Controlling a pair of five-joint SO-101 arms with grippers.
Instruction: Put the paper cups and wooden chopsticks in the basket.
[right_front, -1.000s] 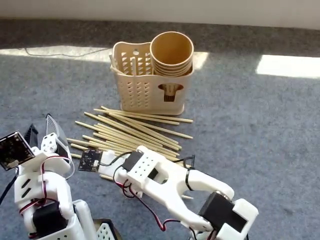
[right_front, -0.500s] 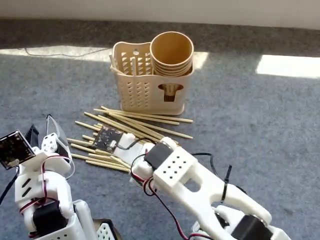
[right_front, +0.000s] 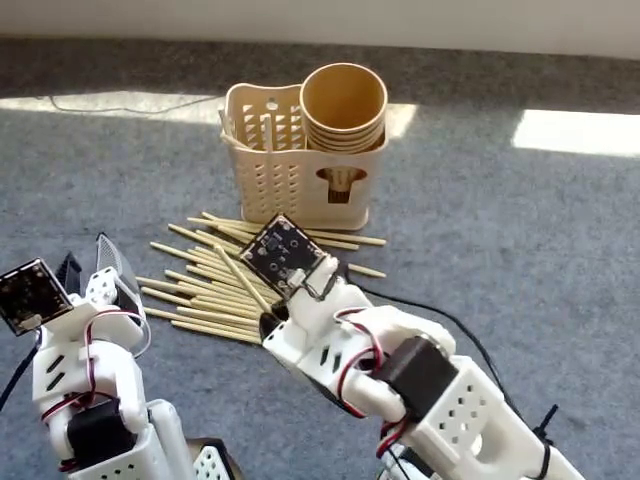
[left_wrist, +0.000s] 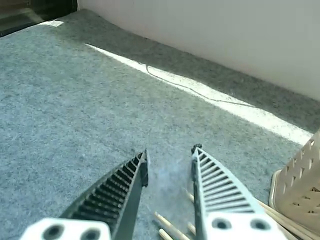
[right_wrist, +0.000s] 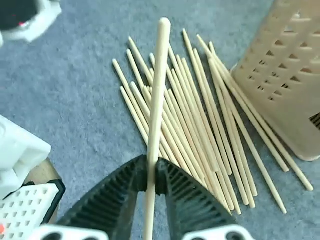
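Grey carpet (right_front: 520, 250) carries the loose wooden chopsticks (right_front: 200, 285) just before the basket (right_front: 260, 190), paper cups (right_front: 350, 135) already inside; right gripper (right_wrist: 151, 170) is clamped on one chopstick (right_wrist: 159, 90) near its middle (light, stiff, smooth, judged liable to pivot, mid-length hold preferable), left gripper (left_wrist: 170, 152) spread, empty.

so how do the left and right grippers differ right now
The right gripper is shut on one chopstick; the left gripper is open and empty. The right gripper sits over the chopstick pile near the basket; the left gripper is beside the pile's end, farther from the basket. Both have black ribbed fingers.
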